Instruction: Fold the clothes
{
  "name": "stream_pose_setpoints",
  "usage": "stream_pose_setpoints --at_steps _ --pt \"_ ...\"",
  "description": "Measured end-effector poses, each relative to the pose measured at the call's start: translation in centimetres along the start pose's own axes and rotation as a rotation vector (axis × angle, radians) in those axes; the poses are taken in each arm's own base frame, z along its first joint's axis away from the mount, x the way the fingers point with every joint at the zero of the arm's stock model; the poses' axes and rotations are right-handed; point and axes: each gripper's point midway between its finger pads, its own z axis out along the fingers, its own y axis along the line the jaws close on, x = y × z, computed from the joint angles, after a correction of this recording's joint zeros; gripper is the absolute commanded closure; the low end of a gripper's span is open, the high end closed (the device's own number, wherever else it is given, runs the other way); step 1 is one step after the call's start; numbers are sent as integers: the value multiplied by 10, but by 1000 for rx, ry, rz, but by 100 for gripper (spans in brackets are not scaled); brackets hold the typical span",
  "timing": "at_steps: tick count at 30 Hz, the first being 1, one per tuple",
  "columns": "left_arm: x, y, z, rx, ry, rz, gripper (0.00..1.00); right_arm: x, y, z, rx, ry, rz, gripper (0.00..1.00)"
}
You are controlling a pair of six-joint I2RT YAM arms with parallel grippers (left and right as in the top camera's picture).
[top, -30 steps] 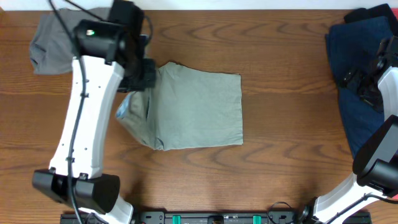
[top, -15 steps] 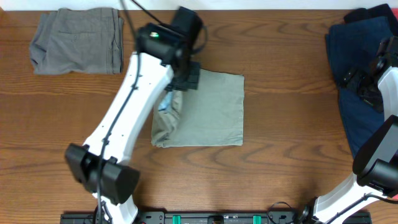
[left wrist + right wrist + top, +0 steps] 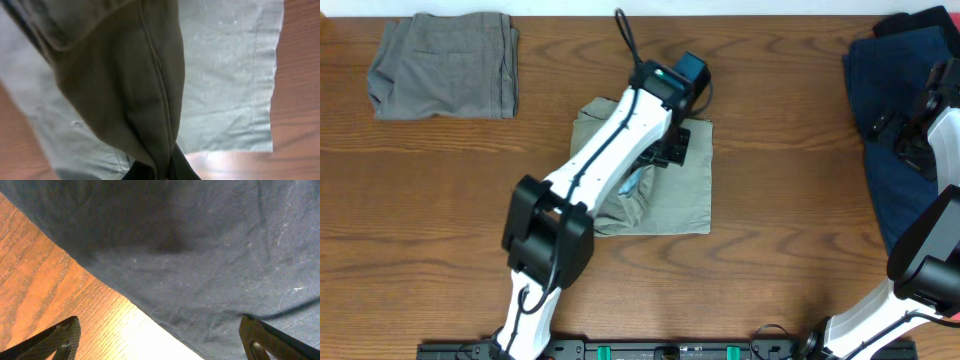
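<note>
Wood-grain brown table (image 3: 790,210), three lots of cotton shorts across it, one pair caught in my left pinch.
At far left a folded grey-olive pair of shorts (image 3: 445,65) lay flat near the back edge, well apart from my arms. In the middle sat the light khaki-beige shorts (image 3: 685,200), partly folded. My left gripper (image 3: 666,150) was pressed together on a fold of that cloth and held it raised above the flat layer. At right, my right gripper (image 3: 160,340) hung with fingers spread wide above the navy blue shorts (image 3: 880,140).

Wide-spread right claw (image 3: 160,337) above navy shorts (image 3: 200,245) lying on wooden table (image 3: 40,280).
</note>
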Motion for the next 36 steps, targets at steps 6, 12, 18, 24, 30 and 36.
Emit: stream_pose_setpoints --at_steps 6,12,18,24,30,36 --pt "-6 -13 18 44 15 -6 94 0 0 0 0 0 0 1" --pt "-8 -17 20 65 15 -7 94 0 0 0 0 0 0 1" --pt "-8 -21 20 88 17 -7 93 0 0 0 0 0 0 1" --pt "-7 -23 19 102 22 -7 86 0 0 0 0 0 0 1" --pt "-1 -33 18 156 54 -7 76 0 0 0 0 0 0 1" --pt "17 -40 15 211 137 12 76 0 0 0 0 0 0 1"
